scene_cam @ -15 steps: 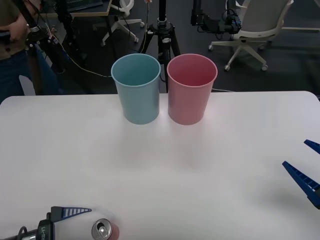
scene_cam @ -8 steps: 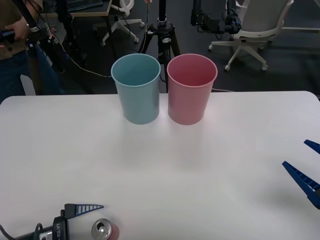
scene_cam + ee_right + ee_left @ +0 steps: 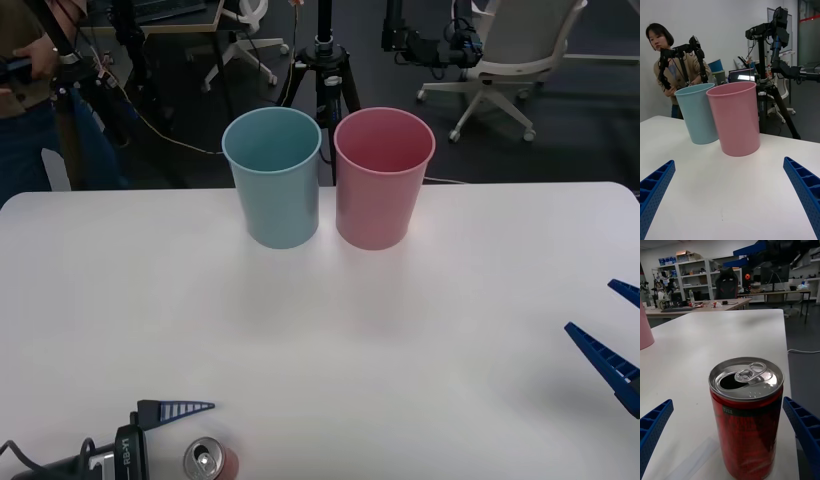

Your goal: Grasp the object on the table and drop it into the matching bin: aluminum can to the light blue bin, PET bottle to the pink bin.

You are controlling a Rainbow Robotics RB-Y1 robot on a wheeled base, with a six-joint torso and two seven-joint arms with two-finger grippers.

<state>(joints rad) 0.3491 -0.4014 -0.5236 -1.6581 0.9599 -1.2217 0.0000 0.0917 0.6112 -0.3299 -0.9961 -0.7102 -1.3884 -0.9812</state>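
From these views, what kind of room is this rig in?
Most likely a robotics lab or workshop: camera tripod and office chair behind the white table, storage shelves and a desk with monitors further off.

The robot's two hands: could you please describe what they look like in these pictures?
The left hand has blue, ribbed, tapering fingers on a black body with white lettering and a black cable trailing from it. The right hand has matching blue wedge-shaped fingers, perforated on their inner faces.
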